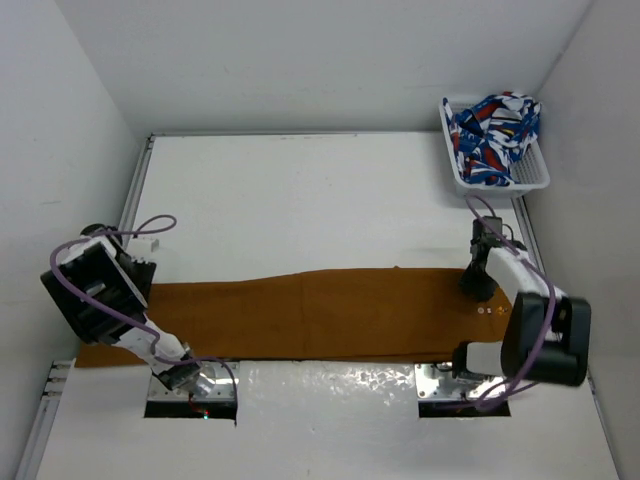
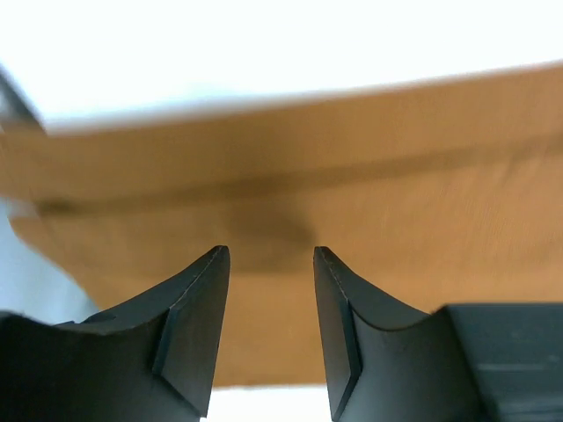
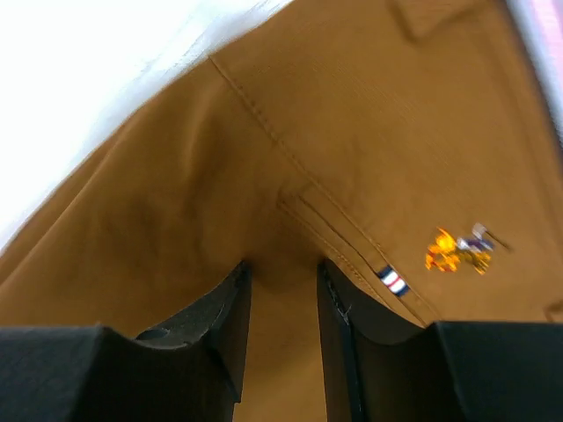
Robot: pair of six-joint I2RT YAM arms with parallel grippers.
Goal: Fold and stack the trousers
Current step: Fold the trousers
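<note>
White counter between white walls is carrying mustard trousers, lying flat; left arm and right arm are reaching over the trousers' opposite ends, jaws standing narrowly apart, gripping nothing.

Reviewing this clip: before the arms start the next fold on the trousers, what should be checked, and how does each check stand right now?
1. Trousers lying flat in one long strip across the table: ok.
2. Left gripper over the trousers' left end, jaws apart, nothing between them: ok.
3. Right gripper over the right end beside the embroidered logo, jaws apart, empty: ok.
4. Either gripper touching the cloth: cannot tell.
5. Basket of patterned cloth apart from the trousers: ok.
</note>
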